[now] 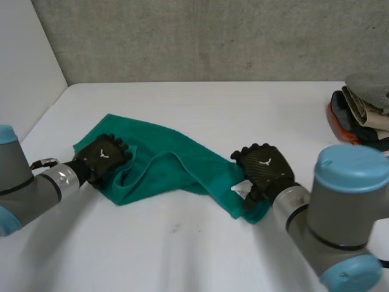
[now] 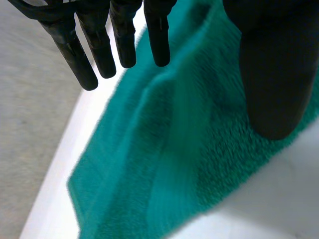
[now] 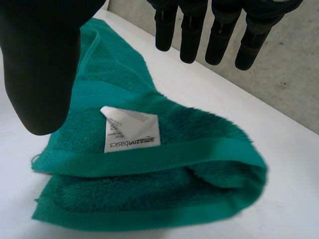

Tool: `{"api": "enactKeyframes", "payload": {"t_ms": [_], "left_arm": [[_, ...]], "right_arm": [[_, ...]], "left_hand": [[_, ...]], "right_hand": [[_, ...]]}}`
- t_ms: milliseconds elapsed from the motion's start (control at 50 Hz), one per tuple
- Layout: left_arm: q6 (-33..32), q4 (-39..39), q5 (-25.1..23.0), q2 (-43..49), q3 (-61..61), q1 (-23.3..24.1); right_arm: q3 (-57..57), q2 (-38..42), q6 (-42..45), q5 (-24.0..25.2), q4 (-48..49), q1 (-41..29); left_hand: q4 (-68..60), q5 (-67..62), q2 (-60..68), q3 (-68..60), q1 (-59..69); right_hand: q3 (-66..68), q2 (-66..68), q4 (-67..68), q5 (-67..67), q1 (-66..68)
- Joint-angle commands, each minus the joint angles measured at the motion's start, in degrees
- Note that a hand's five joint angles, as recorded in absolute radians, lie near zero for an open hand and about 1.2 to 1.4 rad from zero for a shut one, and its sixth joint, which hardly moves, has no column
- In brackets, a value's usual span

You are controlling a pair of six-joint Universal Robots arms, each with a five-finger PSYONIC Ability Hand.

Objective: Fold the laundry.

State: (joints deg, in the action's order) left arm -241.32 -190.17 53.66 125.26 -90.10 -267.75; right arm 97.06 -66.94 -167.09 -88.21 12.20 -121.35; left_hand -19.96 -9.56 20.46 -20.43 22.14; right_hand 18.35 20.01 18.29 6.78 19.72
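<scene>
Flanking green towel (image 1: 176,159), left hand (image 1: 104,157), right hand (image 1: 262,168)

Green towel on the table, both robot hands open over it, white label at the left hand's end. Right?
No. The label sits at the towel end by the right robot hand, not by the left robot hand; the right wrist view shows it. The rest holds.
</scene>
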Motion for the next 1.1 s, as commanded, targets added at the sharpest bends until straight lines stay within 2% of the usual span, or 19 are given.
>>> {"api": "enactKeyframes", "payload": {"t_ms": [20, 60, 100, 120, 140, 160, 200, 240, 340, 440, 540, 580, 640, 700, 740, 900, 1100], "left_arm": [[-7.32, 10.52, 0.21, 5.86, 7.21, 1.09], [-7.32, 10.7, 0.21, 6.75, 8.1, 1.7], [-7.23, 10.61, 0.21, 7.1, 8.36, 2.14], [-7.06, 10.61, 0.39, 7.1, 8.36, 2.58], [-6.8, 10.53, 0.39, 7.1, 8.36, 2.76], [-6.36, 10.35, 0.39, 7.1, 8.36, 2.93], [-3.83, 9.74, 0.48, 6.14, 8.27, 3.37], [-0.92, 8.95, 0.48, 5.08, 8.19, 3.64], [9.8, 4.29, 0.74, -2.64, 5.82, 4.87], [21.3, -3.52, 3.89, -11.16, 1.87, 6.45], [26.42, -7.05, 5.75, -13.73, -0.6, 7.33], [26.6, -6.97, 5.84, -13.03, -1.22, 7.42], [26.43, -6.7, 5.84, -11.63, -1.31, 7.24], [25.99, -6.0, 5.66, -9.95, -1.39, 6.63], [25.12, -5.13, 5.49, -9.52, -1.39, 6.54], [21.25, -0.82, 4.35, -8.64, -1.13, 6.54], [11.15, 6.56, 0.65, -4.68, -1.13, 6.63]], "right_arm": [[-2.66, 8.3, 3.69, 0.14, 8.54, -1.0], [-4.07, 10.41, 5.1, -0.21, 8.54, -0.91], [-6.18, 12.79, 6.86, -0.74, 8.45, -1.0], [-6.62, 13.32, 7.3, -0.83, 8.45, -1.0], [-6.97, 13.59, 7.73, -0.91, 8.45, -0.91], [-7.32, 13.76, 8.17, -1.0, 8.89, -0.91], [-7.59, 13.68, 8.09, -0.92, 8.9, -0.65], [-7.68, 13.07, 8.61, -0.92, 8.81, -0.38], [-7.86, 9.46, 9.67, -0.83, 8.02, -0.21], [-7.24, 6.38, 11.69, -0.57, 5.91, -0.12], [-6.89, 6.21, 11.96, -0.3, 3.27, 0.06], [-6.54, 6.21, 12.05, -0.12, 2.39, 0.32], [-6.36, 6.12, 12.05, -0.04, 2.04, 1.37], [-6.27, 6.03, 12.05, -0.04, 1.86, 2.25], [-6.36, 6.03, 12.13, -0.04, 1.78, 2.78], [-6.36, 5.86, 13.28, 0.23, 0.19, 3.92], [-6.27, 5.94, 13.45, 0.23, 0.19, 3.92]], "left_hand": [[-2.36, -2.76, 1.86, -1.89, 0.18], [-7.72, -8.12, 7.22, -7.26, 5.54], [-15.61, -16.01, 15.11, -15.14, 13.43], [-28.31, -28.71, 27.81, -27.84, 26.13], [-35.43, -35.83, 34.93, -34.97, 33.25], [-42.16, -42.56, 41.67, -41.7, 39.99], [-55.77, -56.17, 55.28, -55.31, 53.6], [-60.02, -60.42, 59.53, -59.56, 57.85], [-60.04, -60.44, 59.54, -59.57, 57.86], [-60.04, -60.44, 59.54, -59.57, 57.86], [-60.04, -60.44, 59.54, -59.57, 57.86], [-59.23, -59.63, 58.73, -58.76, 57.05], [-47.49, -47.89, 46.99, -47.03, 45.31], [-23.3, -23.7, 22.8, -22.83, 21.12], [-13.84, -14.24, 13.34, -13.37, 11.66], [-12.79, -13.19, 12.3, -12.33, 10.62], [-8.75, -9.15, 8.26, -8.29, 6.58]], "right_hand": [[2.16, 0.5, 2.22, 3.73, 0.79], [4.34, 2.68, 4.4, 5.91, 2.97], [12.72, 11.06, 12.78, 14.29, 11.35], [19.09, 17.43, 19.15, 20.66, 17.72], [29.81, 28.15, 29.87, 31.38, 28.44], [61.33, 59.67, 61.39, 62.91, 59.97], [61.65, 59.99, 61.71, 63.22, 60.28], [61.65, 59.99, 61.71, 63.22, 60.28], [61.65, 59.99, 61.71, 63.22, 60.28], [61.65, 59.99, 61.71, 63.22, 60.28], [61.65, 59.99, 61.71, 63.22, 60.28], [61.65, 59.99, 61.71, 63.22, 60.28], [61.65, 59.99, 61.71, 63.22, 60.28], [61.65, 59.99, 61.71, 63.22, 60.28], [61.65, 59.99, 61.71, 63.22, 60.28], [61.65, 59.99, 61.71, 63.22, 60.28], [61.65, 59.99, 61.71, 63.22, 60.28]]}}
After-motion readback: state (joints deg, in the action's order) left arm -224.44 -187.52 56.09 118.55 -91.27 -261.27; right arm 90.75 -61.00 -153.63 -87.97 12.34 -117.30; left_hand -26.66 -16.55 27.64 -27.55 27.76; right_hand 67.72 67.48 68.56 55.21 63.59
